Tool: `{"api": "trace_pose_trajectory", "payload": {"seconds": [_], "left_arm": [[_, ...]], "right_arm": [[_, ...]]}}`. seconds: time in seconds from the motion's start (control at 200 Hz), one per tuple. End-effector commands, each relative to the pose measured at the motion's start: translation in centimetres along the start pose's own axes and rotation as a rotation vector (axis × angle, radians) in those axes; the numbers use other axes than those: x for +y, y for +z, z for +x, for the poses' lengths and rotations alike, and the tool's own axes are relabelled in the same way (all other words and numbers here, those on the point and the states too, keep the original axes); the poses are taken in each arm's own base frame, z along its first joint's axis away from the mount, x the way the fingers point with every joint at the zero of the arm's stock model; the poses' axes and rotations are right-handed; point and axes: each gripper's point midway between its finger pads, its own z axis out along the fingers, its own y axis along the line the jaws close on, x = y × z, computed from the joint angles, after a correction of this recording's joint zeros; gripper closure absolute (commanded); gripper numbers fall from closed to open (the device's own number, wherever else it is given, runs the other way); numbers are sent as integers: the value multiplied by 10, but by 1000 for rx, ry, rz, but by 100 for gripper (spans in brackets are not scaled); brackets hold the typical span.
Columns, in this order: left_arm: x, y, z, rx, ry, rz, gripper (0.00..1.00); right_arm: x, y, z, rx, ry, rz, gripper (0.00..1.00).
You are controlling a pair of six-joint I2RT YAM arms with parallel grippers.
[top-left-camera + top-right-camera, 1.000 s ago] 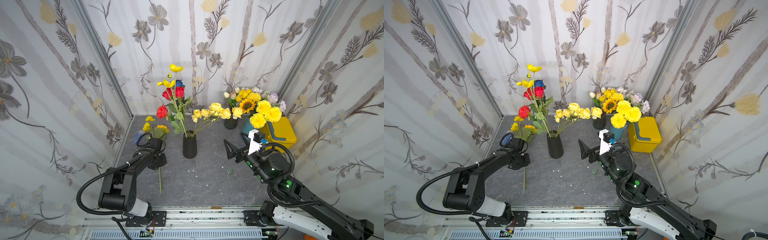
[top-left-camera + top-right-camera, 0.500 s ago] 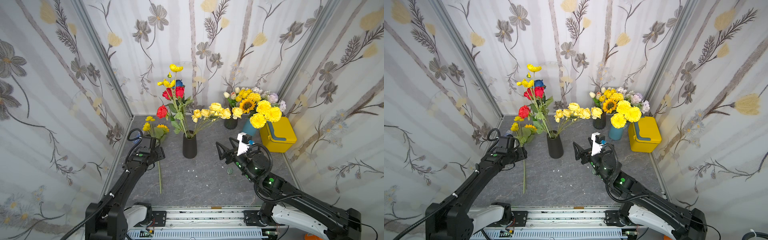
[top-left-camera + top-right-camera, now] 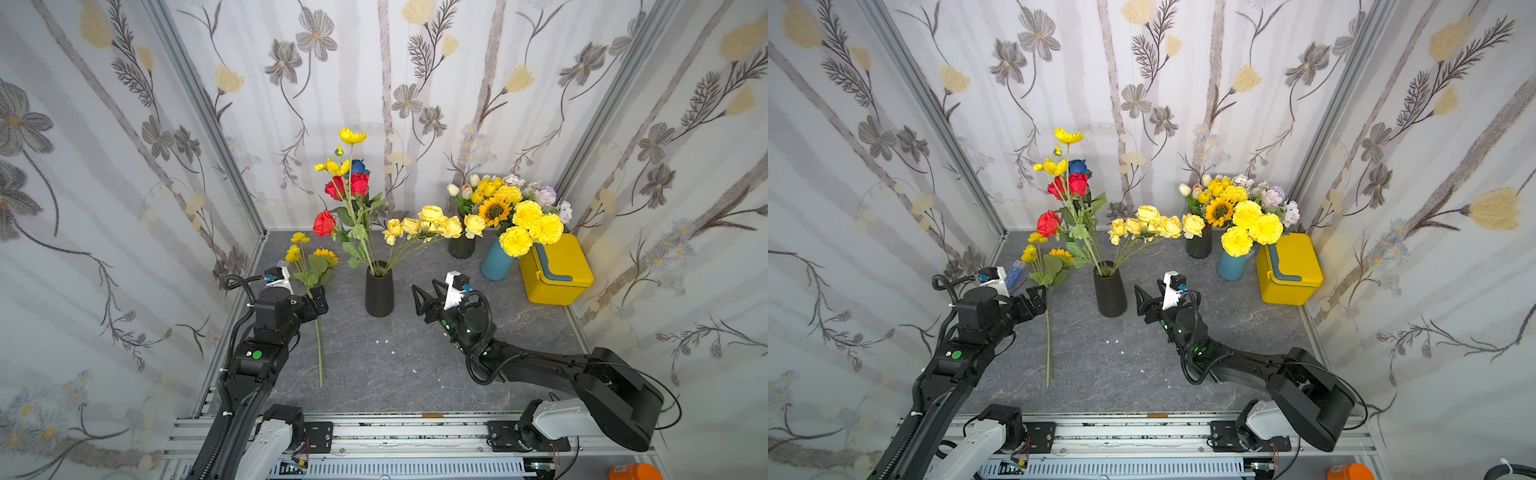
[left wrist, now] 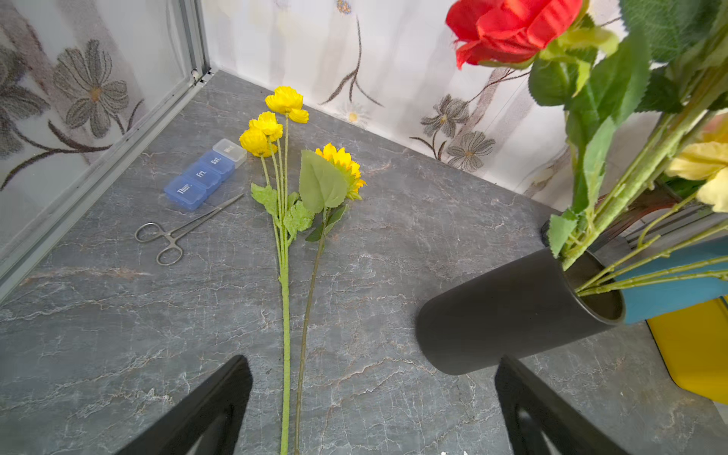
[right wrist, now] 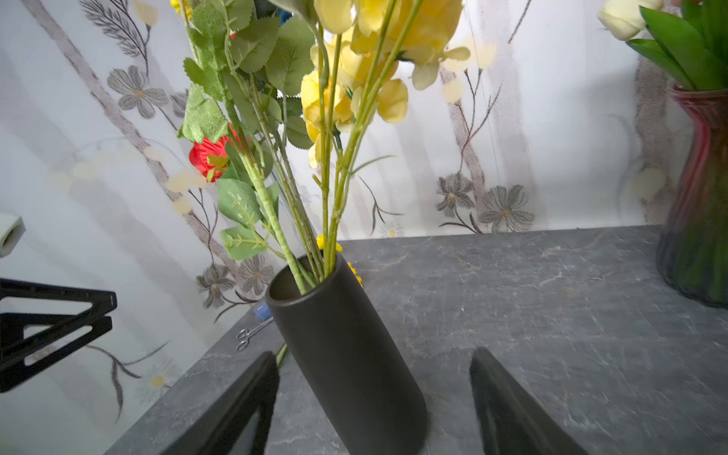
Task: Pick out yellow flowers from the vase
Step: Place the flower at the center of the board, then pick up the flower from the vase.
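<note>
Left jaws are wide open over yellow flowers (image 4: 268,130) on the tabletop (image 4: 118,335). Right jaws, open and empty, face the vase (image 5: 346,354); next they likely pinch a yellow flower's stem (image 5: 326,189)

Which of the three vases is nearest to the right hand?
The plain black vase in the middle; the right hand points at it. The ribbed dark vase and blue vase stand farther back.

Only readable text: blue pill organizer (image 4: 205,173), sitting at the tabletop's (image 4: 118,335) 10 o'clock, is showing lid labels Thur, Fri, Sat, Wed.
</note>
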Motion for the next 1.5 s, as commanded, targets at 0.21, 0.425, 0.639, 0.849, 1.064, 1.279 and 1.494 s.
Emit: {"api": "trace_pose_trajectory", "payload": {"seconds": [0.21,0.425,0.639,0.849,1.064,1.279,1.494], "left_arm": [[-17,-24,-22,-130,-12,103,0],[-13,-23,-21,-127,-17,86,0],[-14,-16,-15,-89,-14,90,0],[-14,-18,-16,-100,-18,90,0],[-13,-19,-16,-104,-16,87,0],[-12,-15,-14,-88,-15,80,0],[-12,-16,-14,-92,-16,80,0]], "right_arm": [[22,46,-17,-89,-11,-169,24],[27,60,-2,-69,-8,-214,31],[31,74,0,-85,8,-239,45],[27,85,3,-78,27,-235,58],[27,92,5,-67,32,-240,67],[30,97,8,-55,35,-248,73],[27,106,12,-39,33,-231,75]]}}
